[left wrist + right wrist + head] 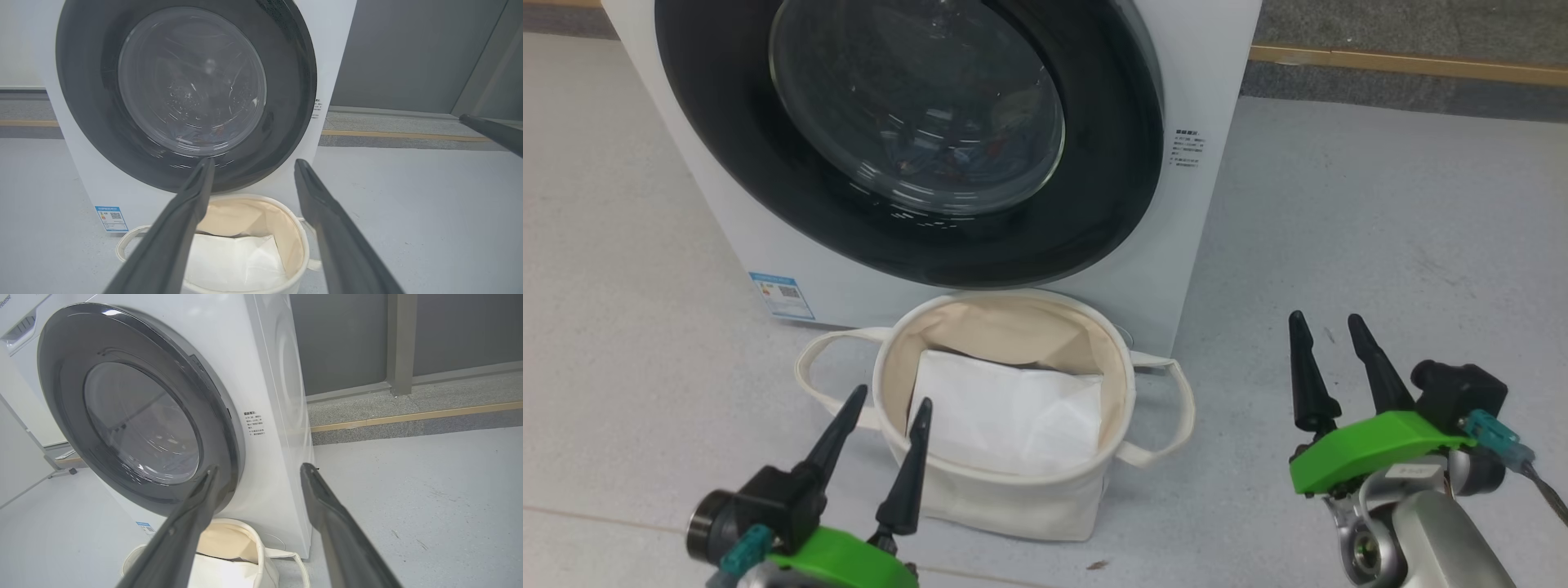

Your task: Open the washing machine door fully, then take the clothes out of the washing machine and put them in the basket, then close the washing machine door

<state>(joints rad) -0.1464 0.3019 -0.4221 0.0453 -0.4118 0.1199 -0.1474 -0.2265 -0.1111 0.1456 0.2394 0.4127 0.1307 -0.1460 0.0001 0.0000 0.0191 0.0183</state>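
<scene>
1. Washing machine door (915, 106) sits shut on the washing machine (1201, 73). Rigid, hinged, glossy rim, probably slippery. Likely hold: its right edge.
2. Clothes (956, 155) dim behind the glass; judged soft and light.
3. Left gripper (892, 396) and right gripper (1325, 316) spread wide, empty, clear of the door.
4. Basket (1005, 490) just below the door, holding a white sheet (1013, 416); may crowd a low approach.

The basket (1005, 490) sits before the washing machine (1201, 73), a sheet (1013, 416) inside it.
</scene>
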